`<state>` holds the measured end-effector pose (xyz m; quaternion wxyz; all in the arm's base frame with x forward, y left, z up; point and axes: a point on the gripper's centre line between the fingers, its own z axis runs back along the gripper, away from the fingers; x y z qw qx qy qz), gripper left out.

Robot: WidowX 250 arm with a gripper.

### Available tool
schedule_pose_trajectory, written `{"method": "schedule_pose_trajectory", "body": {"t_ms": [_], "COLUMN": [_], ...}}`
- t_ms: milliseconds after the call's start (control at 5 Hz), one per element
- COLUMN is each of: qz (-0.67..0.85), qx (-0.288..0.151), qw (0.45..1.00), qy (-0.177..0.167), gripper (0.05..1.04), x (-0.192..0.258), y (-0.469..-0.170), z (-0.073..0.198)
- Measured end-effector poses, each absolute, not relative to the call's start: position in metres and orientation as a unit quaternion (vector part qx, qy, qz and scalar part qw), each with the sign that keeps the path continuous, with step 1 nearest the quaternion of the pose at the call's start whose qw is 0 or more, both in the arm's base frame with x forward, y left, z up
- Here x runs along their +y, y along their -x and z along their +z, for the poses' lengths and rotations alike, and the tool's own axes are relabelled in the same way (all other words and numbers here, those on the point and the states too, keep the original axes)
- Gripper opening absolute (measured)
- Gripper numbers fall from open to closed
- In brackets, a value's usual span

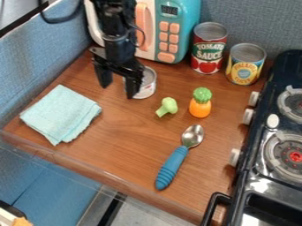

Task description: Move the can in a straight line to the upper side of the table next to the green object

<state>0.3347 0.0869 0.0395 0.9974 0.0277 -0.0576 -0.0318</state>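
Toward upper side of table [121, 130], can [148, 82] sits beside gripper [117, 91], its fingers spread wide, apparently gripping nothing. Green broccoli [169, 105] lies near. Placement seems mostly done; likely left: any small correction, arm's withdrawal.

arm [114, 42]: black, blocky, segmented | cable [142, 39]: thin, dark, looped | pincer [118, 91]: black, two-pronged, angular

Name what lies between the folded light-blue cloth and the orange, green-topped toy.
A green toy broccoli floret lies between them, nearer the orange toy, in the camera view.
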Motion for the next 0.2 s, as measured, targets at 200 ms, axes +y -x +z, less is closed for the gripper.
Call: {"method": "schedule_pose_trajectory", "body": {"t_ms": [200], "qz": [-0.023], "qx": [-0.053], "qw": [0.998], "qy": [-0.03], "gripper": [1.0], "x": [0.0956], "y": [-0.322], "z": [0.0414]}}
